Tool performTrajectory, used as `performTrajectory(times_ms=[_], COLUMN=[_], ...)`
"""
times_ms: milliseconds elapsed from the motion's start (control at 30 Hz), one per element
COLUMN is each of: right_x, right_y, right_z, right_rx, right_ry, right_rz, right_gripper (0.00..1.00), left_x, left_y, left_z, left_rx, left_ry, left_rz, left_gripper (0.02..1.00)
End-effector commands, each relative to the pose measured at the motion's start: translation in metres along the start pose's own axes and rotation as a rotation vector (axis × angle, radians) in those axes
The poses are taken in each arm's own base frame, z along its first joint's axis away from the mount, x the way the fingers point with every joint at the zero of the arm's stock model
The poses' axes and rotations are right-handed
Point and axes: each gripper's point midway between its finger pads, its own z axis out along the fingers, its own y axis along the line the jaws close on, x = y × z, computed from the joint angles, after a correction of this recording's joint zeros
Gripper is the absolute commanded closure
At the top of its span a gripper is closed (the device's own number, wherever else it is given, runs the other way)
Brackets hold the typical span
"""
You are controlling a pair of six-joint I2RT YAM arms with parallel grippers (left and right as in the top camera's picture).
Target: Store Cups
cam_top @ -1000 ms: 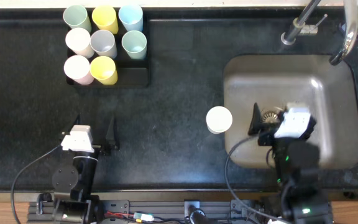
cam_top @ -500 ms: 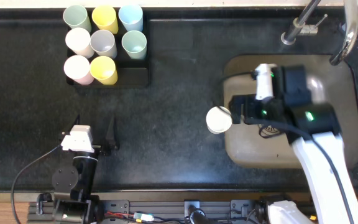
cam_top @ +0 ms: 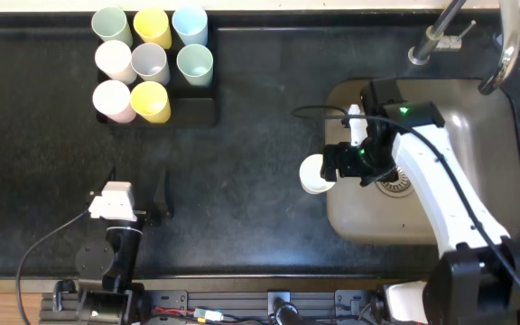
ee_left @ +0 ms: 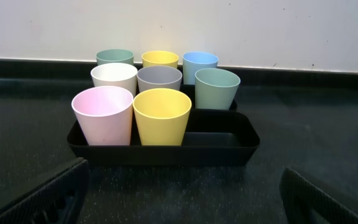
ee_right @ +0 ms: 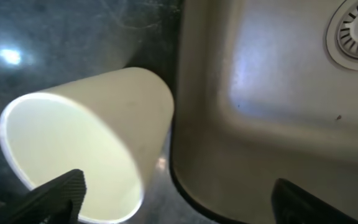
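Just left of the steel sink (cam_top: 477,117), on the dark counter (cam_top: 242,181), stands a loose white cup (cam_top: 313,174) with its open mouth up. The right gripper (cam_top: 331,168) is down beside this cup, reaching over from the sink side, and its two fingers are spread wide apart, so they are not pinching anything. In the right wrist view one finger (ee_right: 58,194) shows in front of the cup's rim, and the other finger is off by the curved edge of the sink. I cannot tell if either finger touches the cup. The round drain (cam_top: 394,183) lies in the sink bowl just right of the gripper, and a tap (cam_top: 441,34) stands at the far side of the sink. Way over at the far left of the counter, well apart from the loose cup, sits a black tray (ee_left: 229,140) with eight cups standing up in it. The far row has the far green cup (ee_left: 115,57), the far yellow cup (ee_left: 160,59) and the blue cup (ee_left: 200,61). The middle row has the tray's white cup (ee_left: 114,76), the grey cup (ee_left: 159,79) and the middle green cup (ee_left: 217,84). The near row has the pink cup (ee_left: 103,115) and the near yellow cup (ee_left: 161,117). The spot to their right in the tray is bare. The left gripper (cam_top: 137,185) waits at the near left, pointing at the tray but well apart from it, with its fingers spread open and holding nothing.
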Motion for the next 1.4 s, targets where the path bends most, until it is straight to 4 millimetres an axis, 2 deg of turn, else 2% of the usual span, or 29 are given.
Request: performTrajectory(times_ms=[33, 233, 333, 400, 600, 667, 833, 933, 1000, 1133, 1233, 1300, 1400], right_x=[-0.011, -0.02, -0.023, -0.025, -0.028, -0.029, -0.035, -0.05, -0.066, -0.1, -0.117, -0.125, -0.135], right_y=[0.001, 0.006, 0.009, 0.012, 0.02, 0.023, 0.036, 0.051, 0.066, 0.11, 0.145, 0.167, 0.194], right_z=[0.0, 0.003, 0.004, 0.004, 0.006, 0.006, 0.002, -0.019, -0.045, -0.117, -0.149, -0.155, -0.148], right_rx=[0.021, 0.018, 0.016, 0.015, 0.011, 0.01, 0.001, -0.01, -0.024, -0.077, -0.123, -0.144, -0.162], right_ry=[-0.019, -0.049, -0.062, -0.071, -0.086, -0.091, -0.117, -0.177, -0.248, -0.451, -0.537, -0.545, -0.518], right_rz=[-0.018, -0.04, -0.054, -0.065, -0.094, -0.104, -0.142, -0.176, -0.205, -0.248, -0.276, -0.289, -0.306], right_gripper=[0.108, 0.351, 0.413, 0.496, 0.796, 0.947, 0.958, 0.958, 0.956, 0.961, 0.958, 0.958, 0.958], left_x=[0.0, 0.0, 0.0, 0.0, 0.0, 0.0, 0.0, 0.0, 0.0, 0.0, 0.0, 0.0, 0.0], left_y=[-0.003, -0.004, -0.003, -0.003, -0.003, -0.003, -0.003, -0.004, -0.004, -0.003, -0.004, -0.004, -0.003], left_z=[0.0, 0.0, 0.0, 0.0, 0.0, 0.0, 0.0, 0.0, 0.0, 0.0, 0.0, 0.0, 0.0], left_rx=[0.018, 0.018, 0.018, 0.018, 0.018, 0.018, 0.018, 0.018, 0.018, 0.018, 0.018, 0.018, 0.018], left_ry=[-0.003, -0.003, -0.003, -0.003, -0.003, -0.003, -0.003, -0.003, -0.003, -0.003, -0.003, -0.003, -0.003], left_rz=[0.015, 0.015, 0.015, 0.015, 0.015, 0.015, 0.015, 0.015, 0.015, 0.015, 0.015, 0.015, 0.015], left_gripper=[0.02, 0.018, 0.018, 0.018, 0.018, 0.018, 0.018, 0.018, 0.018, 0.018, 0.018, 0.018, 0.018])
